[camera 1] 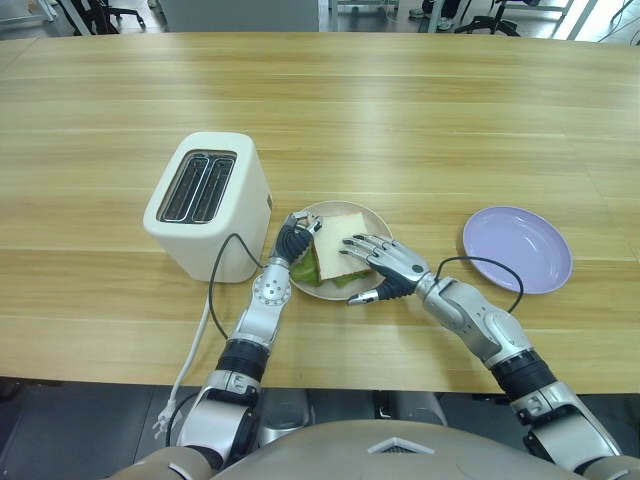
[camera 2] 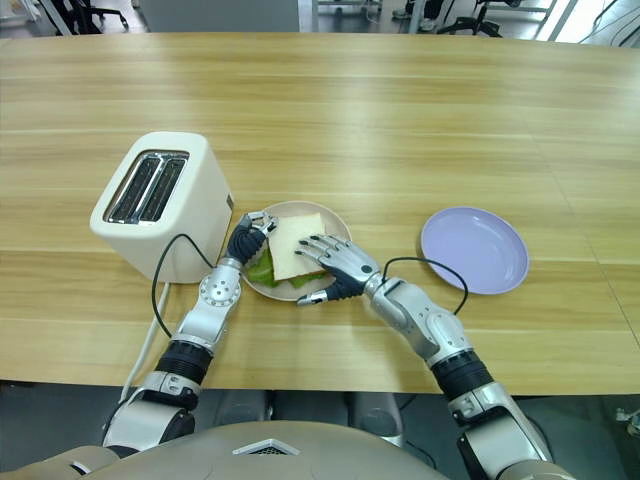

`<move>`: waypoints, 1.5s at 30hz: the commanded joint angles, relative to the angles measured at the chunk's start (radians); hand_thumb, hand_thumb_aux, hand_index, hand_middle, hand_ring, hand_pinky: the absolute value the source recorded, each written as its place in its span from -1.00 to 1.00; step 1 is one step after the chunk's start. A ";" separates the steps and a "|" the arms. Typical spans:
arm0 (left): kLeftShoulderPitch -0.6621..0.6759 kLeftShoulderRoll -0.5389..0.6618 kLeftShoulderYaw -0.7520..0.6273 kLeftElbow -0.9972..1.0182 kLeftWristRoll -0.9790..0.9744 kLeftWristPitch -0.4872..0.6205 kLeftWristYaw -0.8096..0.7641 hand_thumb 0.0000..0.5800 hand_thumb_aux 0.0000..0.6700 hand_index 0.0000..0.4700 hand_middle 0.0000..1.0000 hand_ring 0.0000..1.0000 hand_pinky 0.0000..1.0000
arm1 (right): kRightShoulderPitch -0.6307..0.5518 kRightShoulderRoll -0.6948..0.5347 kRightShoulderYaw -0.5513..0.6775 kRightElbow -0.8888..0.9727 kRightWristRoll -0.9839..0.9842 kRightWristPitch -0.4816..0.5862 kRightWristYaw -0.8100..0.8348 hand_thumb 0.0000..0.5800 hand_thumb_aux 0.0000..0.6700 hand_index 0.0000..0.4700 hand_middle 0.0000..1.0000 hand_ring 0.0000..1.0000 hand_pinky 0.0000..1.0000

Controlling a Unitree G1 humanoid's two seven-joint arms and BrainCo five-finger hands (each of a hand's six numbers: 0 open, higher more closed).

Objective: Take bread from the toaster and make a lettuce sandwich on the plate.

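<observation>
A cream toaster (camera 1: pixel 205 205) stands at the left, its two slots dark with no bread showing in them. Right of it, a beige plate (camera 1: pixel 375 216) holds a white bread slice (camera 1: pixel 336 240) lying over green lettuce (camera 1: pixel 308 268). My left hand (camera 1: pixel 293 240) sits at the plate's left rim, its fingers curled against the bread's left corner. Whether it grips the bread I cannot tell. My right hand (camera 1: pixel 385 262) lies open over the slice's right side, fingers spread flat on top of it.
An empty lilac plate (camera 1: pixel 516 248) lies to the right of the sandwich plate. The toaster's white cable (camera 1: pixel 195 340) runs off the table's front edge at the left. Bare wooden table (camera 1: pixel 400 120) stretches behind.
</observation>
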 commanded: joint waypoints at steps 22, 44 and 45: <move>0.154 0.223 0.062 -0.815 0.276 -0.073 0.127 1.00 1.00 0.96 -1.00 -1.00 -1.00 | -0.086 -0.011 0.044 0.018 0.093 0.069 -0.091 1.00 1.00 0.96 -1.00 -1.00 -1.00; 0.585 0.477 -0.028 -0.908 -0.105 -0.239 -0.438 1.00 1.00 0.96 1.00 1.00 1.00 | 0.285 -0.258 0.004 -0.390 1.097 0.002 0.536 1.00 1.00 0.96 1.00 1.00 1.00; 0.603 0.504 -0.049 -0.887 -0.076 -0.239 -0.464 1.00 1.00 0.96 1.00 1.00 1.00 | 0.304 -0.273 0.012 -0.380 1.062 -0.001 0.547 1.00 1.00 0.96 1.00 1.00 1.00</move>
